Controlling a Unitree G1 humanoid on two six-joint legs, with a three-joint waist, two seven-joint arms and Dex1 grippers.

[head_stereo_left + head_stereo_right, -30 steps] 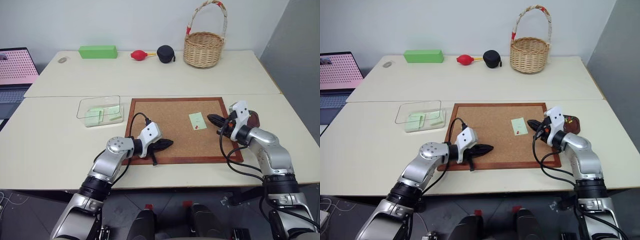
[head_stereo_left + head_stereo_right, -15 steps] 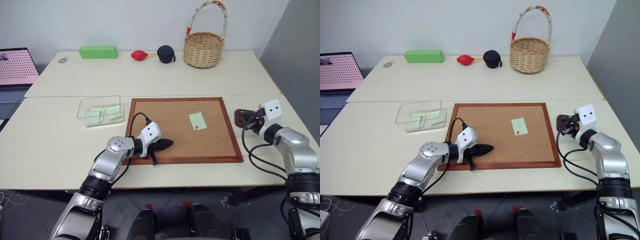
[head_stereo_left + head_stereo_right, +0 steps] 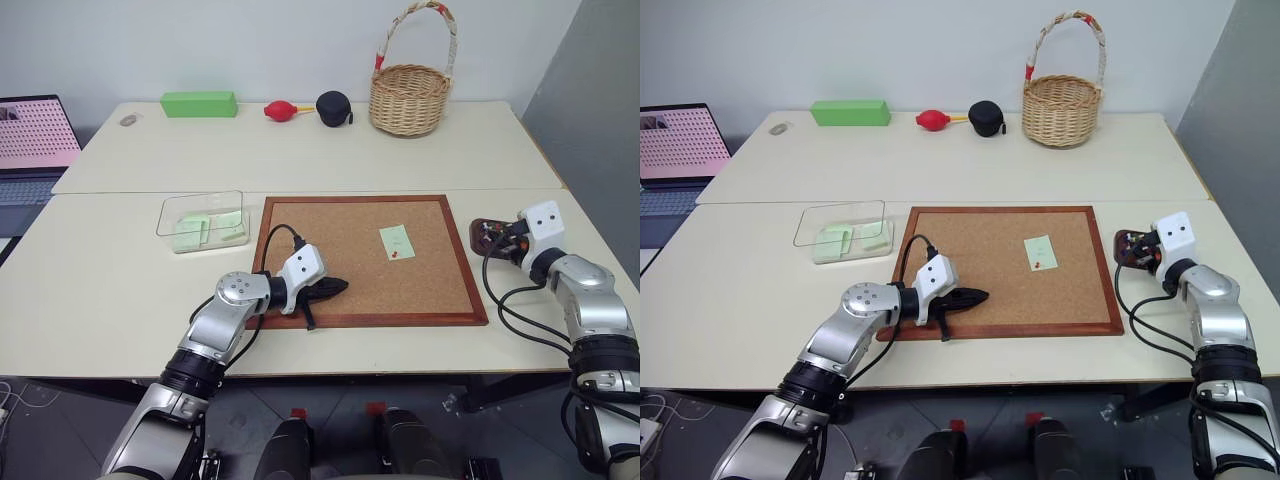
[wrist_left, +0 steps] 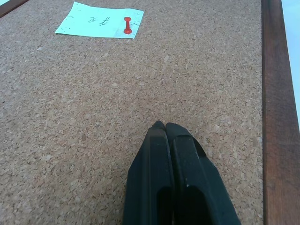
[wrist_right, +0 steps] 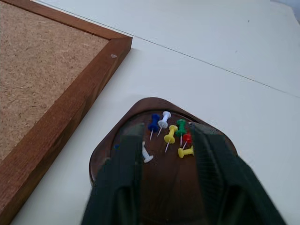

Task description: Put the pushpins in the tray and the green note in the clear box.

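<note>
The pale green note [image 3: 396, 241] lies on the corkboard [image 3: 350, 285], held down by a red pushpin [image 4: 127, 25]. My left gripper [image 3: 335, 287] rests shut on the board's near left part, well short of the note [image 4: 99, 20]. To the right of the board sits the small dark brown tray [image 3: 479, 229]. My right gripper [image 5: 168, 127] hovers open just above the tray [image 5: 152, 101], its fingers straddling several coloured pushpins, among them a green one [image 5: 181, 126] and a red one [image 5: 187, 138]. The clear box [image 3: 203, 220] stands left of the board with green slips inside.
A wicker basket [image 3: 407, 95], a black round case [image 3: 332, 107], a red bulb [image 3: 277, 110] and a bright green block [image 3: 199, 103] line the back of the table. A laptop [image 3: 35, 135] stands at the far left.
My right gripper swung right from over the corkboard's right side to the tray, and its fingers have parted. The left arm has stayed still.
</note>
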